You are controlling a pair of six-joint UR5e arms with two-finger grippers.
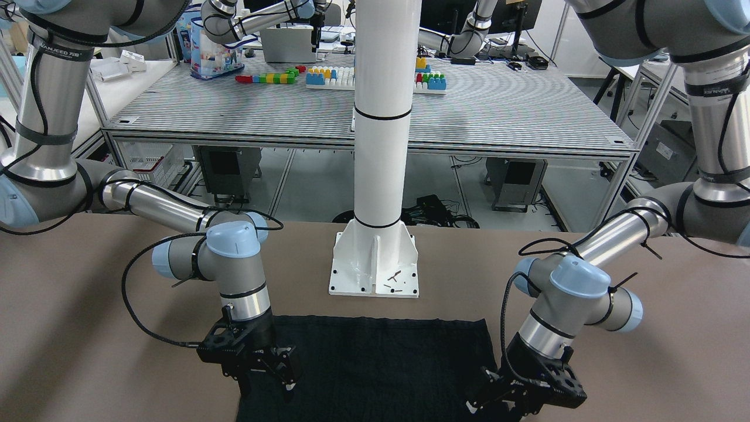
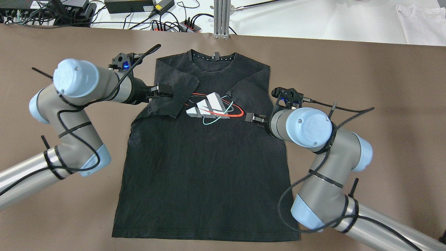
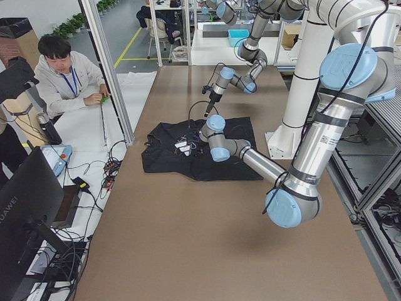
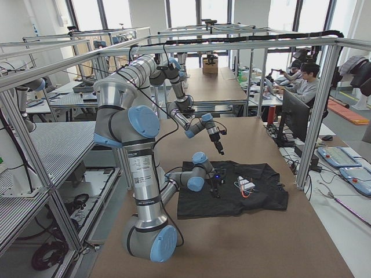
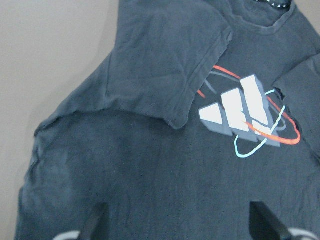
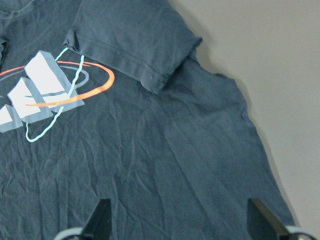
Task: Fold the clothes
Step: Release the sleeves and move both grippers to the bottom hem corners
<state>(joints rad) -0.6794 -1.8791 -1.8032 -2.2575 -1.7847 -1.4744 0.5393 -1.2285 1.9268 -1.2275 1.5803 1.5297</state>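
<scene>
Closest to the lens in each wrist view are dark fingertips in the bottom corners of the frame. The left gripper's fingers (image 5: 95, 225) are spread wide with nothing between them, and the right gripper's fingers (image 6: 262, 220) are the same.

Under them lies a black cotton short-sleeved T-shirt (image 2: 205, 174) with a white, red and teal chest print. It is flat on the brown table (image 2: 383, 104) in the centre of the overhead view, collar towards the top edge and hem towards the bottom. Both sleeves are turned in over the chest. The left gripper (image 2: 167, 91) hovers over the folded sleeve at upper left. The right gripper (image 2: 251, 118) is at centre right, just beside the print.

The likely risk is a pinch that catches only the sleeve layer and drags it open again. Uneven pulls from the two arms would skew the fold. The pucker at the shirt's left edge (image 2: 134, 122) could be creased in.

The white pillar (image 1: 381, 146) stands near the hem. Black cables (image 2: 174, 22) line the top edge, and a white garment (image 2: 421, 21) lies at upper right. A seated person (image 3: 66, 78) is at the upper left of the left side view. The right arm's elbow (image 2: 310, 209) overhangs the shirt's lower right corner.
</scene>
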